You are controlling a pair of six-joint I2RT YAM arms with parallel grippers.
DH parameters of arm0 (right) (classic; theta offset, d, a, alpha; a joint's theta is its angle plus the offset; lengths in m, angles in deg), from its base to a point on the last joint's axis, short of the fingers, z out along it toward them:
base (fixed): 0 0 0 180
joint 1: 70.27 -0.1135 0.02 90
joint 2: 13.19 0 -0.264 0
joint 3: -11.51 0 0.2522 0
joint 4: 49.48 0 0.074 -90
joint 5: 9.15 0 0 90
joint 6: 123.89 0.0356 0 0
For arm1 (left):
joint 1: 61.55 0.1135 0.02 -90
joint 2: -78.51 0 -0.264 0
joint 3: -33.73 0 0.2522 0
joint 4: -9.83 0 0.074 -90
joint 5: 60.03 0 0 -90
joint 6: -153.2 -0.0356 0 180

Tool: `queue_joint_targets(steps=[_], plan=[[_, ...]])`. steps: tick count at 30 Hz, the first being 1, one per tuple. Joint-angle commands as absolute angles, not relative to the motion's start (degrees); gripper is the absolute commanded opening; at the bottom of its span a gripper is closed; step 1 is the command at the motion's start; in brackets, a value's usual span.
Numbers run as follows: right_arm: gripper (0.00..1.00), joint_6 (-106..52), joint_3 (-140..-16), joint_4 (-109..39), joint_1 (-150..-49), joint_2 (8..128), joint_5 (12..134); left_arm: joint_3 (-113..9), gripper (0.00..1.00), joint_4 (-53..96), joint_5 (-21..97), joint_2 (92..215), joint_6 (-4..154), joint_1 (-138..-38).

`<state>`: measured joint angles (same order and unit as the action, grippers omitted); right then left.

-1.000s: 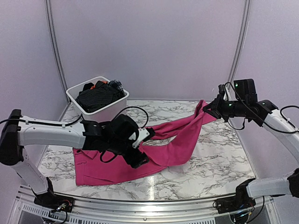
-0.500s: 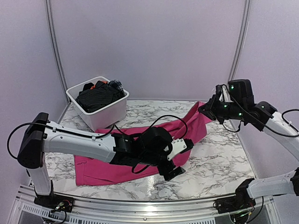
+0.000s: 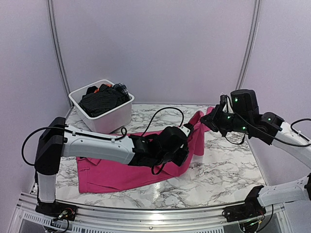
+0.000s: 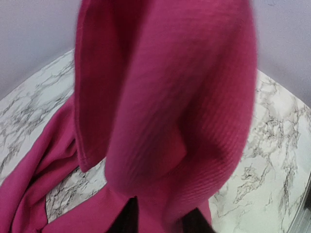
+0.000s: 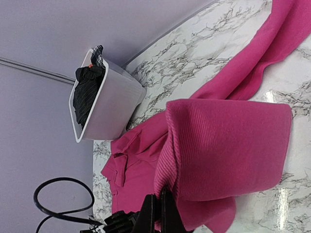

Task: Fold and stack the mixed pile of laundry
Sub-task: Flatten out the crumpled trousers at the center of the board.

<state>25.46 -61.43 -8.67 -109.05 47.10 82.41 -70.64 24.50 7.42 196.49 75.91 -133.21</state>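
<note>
**Mixed laundry on a marble bench [image 3: 223, 179], with the white tub [image 3: 109, 116] as reference.** The tub holds a black pinstriped shirt [image 3: 99, 101]. An orange garment [image 3: 98, 89] and a small dark plaid piece [image 3: 121, 89] show at the tub's far rim.

The magenta-pink cloth [image 3: 112, 174] lies spread on the bench just on the near side of the tub. It runs off to the tub's right, where a band of it rises clear of the bench.

The right jaws, well to the right of the tub, are closed on a ribbed edge of this cloth and hold it raised.

The left arm [image 3: 92, 143] reaches from the near side of the tub across the cloth. Its jaws, between the tub and the right jaws, are buried in a hanging fold. Dark fingers [image 4: 127, 221] show beside the fold, but whether they pinch it cannot be told.
</note>
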Motion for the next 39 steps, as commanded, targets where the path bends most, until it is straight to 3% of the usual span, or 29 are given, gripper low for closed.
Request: queue_joint_targets(steps=[1,3,4,9,11,13,16,19,23,28,32,39], plan=[[0.0,29.9,-59.7,-13.2,-110.2,46.1,84.0,-65.3,0.17,27.4,4.6,190.9,82.8,-130.2],[0.0,29.2,-59.4,-14.1,-110.1,46.8,83.7,-61.7,0.0,27.5,7.1,187.5,84.1,-128.6],[0.03,28.6,-59.4,-14.8,-110.1,47.2,83.8,-59.5,0.0,27.5,7.6,185.7,84.9,-127.8],[0.6,21.3,-63.2,-14.2,-109.9,50.3,83.8,-47.5,0.0,27.5,17.3,177.2,86.9,-120.8],[0.73,15.8,-65.3,-11.7,-109.0,50.9,84.2,-44.0,0.0,28.5,21.0,175.4,88.0,-117.1],[0.79,8.4,-65.8,-10.0,-107.0,51.0,83.1,-42.6,0.0,31.5,26.0,176.2,87.6,-113.0],[0.81,-0.4,-63.2,-8.2,-101.9,51.8,77.4,-43.9,0.0,37.2,30.4,179.8,87.2,-108.1],[0.79,-8.0,-59.8,-8.3,-98.3,53.7,73.9,-44.2,0.11,39.0,32.8,181.7,88.0,-103.9],[0.76,-14.1,-56.6,-8.5,-97.3,57.5,69.4,-46.6,0.39,41.3,31.5,182.8,87.5,-102.3],[0.75,-15.9,-50.6,-13.9,-97.3,61.6,59.1,-48.8,0.63,42.7,31.3,182.1,87.2,-101.9],[0.76,-17.3,-48.6,-15.8,-97.4,65.9,58.1,-48.7,0.81,42.7,31.4,179.2,86.8,-101.9],[0.72,-19.4,-50.0,-19.1,-97.4,75.1,60.7,-48.3,0.94,42.7,30.2,174.8,86.4,-101.8]])
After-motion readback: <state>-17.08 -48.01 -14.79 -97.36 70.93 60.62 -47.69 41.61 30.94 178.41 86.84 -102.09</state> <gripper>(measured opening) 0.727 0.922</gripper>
